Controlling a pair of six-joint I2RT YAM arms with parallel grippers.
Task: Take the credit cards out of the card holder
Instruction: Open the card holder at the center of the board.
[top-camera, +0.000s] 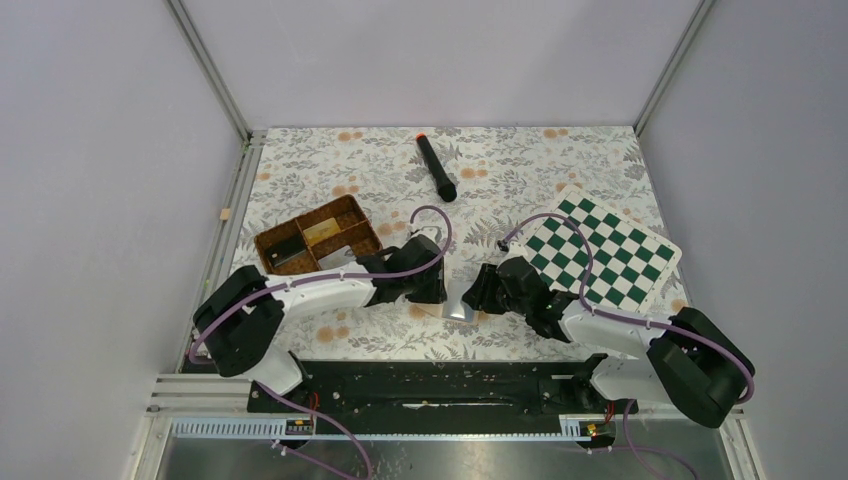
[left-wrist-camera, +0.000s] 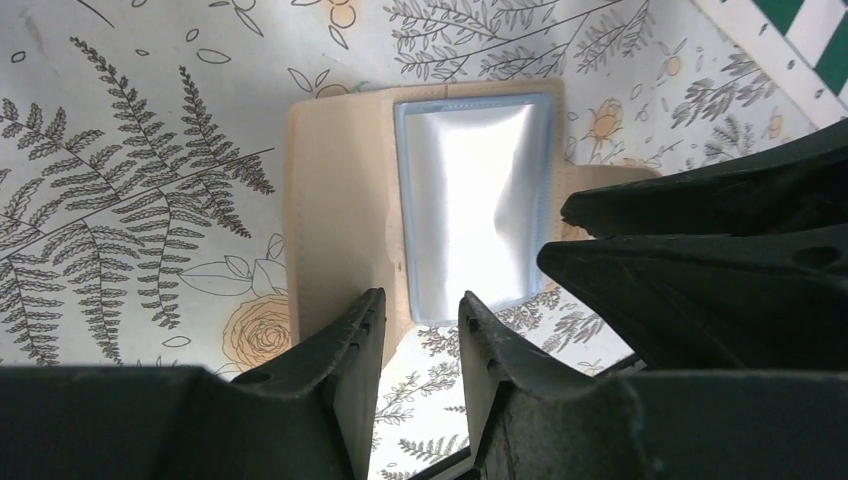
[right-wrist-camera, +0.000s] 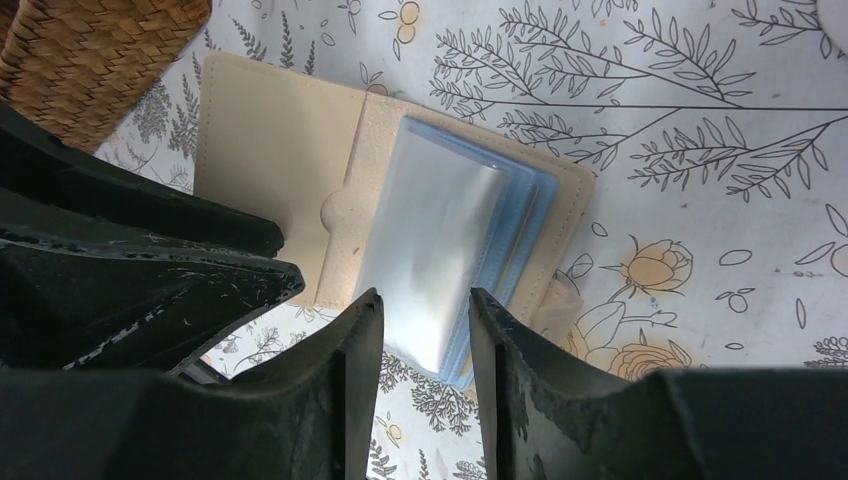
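The tan card holder (left-wrist-camera: 340, 200) lies open and flat on the floral cloth between both grippers (top-camera: 458, 303). Its right half carries shiny clear pockets with light blue card edges (left-wrist-camera: 475, 200), also seen in the right wrist view (right-wrist-camera: 440, 240) on the holder (right-wrist-camera: 270, 170). My left gripper (left-wrist-camera: 421, 297) is open, its tips just above the holder's near edge, and nothing is between them. My right gripper (right-wrist-camera: 425, 295) is open, its tips over the pockets' near end. The two grippers (top-camera: 438, 290) (top-camera: 478, 292) face each other closely. No yellow-gold card shows in the holder.
A brown woven partitioned basket (top-camera: 300, 217) sits left of the holder, with a yellowish flat piece (top-camera: 322, 232) in one compartment. A green-white chequered board (top-camera: 600, 250) lies to the right. A black cylinder with an orange tip (top-camera: 436, 168) lies at the back.
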